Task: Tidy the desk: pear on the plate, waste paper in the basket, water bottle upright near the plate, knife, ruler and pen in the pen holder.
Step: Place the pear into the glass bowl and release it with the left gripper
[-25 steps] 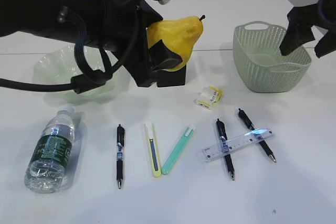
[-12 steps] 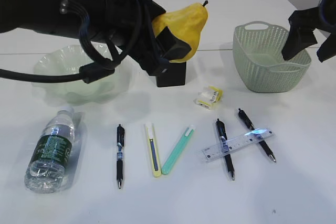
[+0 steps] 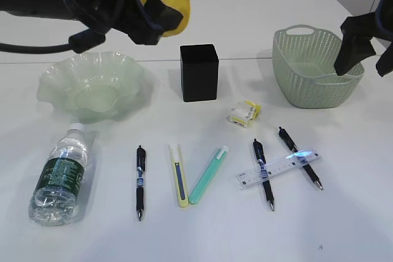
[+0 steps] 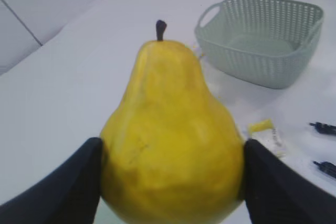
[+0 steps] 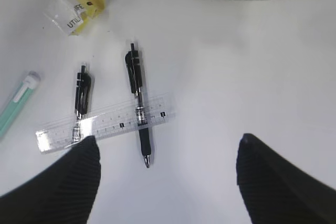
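bright, even light | soft shadows | wrist views slightly blurred

White desk (image 3: 258, 16) fills nearly every view, w/ a straight seam across it approx. level w/ the black box's top in the exterior view. Surface matte, lit evenly from above; soft short shadows under objects. Far edge of desk near top of exterior frame, grey strip of bkgd behind it. In left wrist view, pale panels (image 4: 47, 3) w/ thin joint lines upper left.
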Controlling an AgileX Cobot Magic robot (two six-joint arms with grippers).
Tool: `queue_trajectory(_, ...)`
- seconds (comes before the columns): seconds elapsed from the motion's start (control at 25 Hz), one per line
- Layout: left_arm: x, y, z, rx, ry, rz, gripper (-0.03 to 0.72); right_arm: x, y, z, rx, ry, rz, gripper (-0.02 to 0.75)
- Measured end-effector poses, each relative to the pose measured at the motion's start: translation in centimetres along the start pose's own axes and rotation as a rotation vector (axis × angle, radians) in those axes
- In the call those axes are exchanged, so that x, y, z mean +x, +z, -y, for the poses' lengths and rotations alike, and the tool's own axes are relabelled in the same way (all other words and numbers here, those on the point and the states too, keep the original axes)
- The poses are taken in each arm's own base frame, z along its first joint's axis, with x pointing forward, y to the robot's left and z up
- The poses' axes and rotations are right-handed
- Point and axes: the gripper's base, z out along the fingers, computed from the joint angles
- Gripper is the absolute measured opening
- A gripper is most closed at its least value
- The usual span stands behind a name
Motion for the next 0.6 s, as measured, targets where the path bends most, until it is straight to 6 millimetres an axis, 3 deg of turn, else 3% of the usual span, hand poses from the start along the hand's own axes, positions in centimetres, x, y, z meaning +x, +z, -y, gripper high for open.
queue_trajectory(0.36,1.2,-0.4,-5.7,-0.187,-0.092,0.043,0.515,0.9,-0.1,-0.1,-0.011,0.016,-0.071,0.594)
queue_trajectory(0.6,1.6,-0.9,-7.9,-0.269,-0.135,0.071,0.515,3.6,-0.5,-0.4,-0.013,0.024,-0.089,0.594)
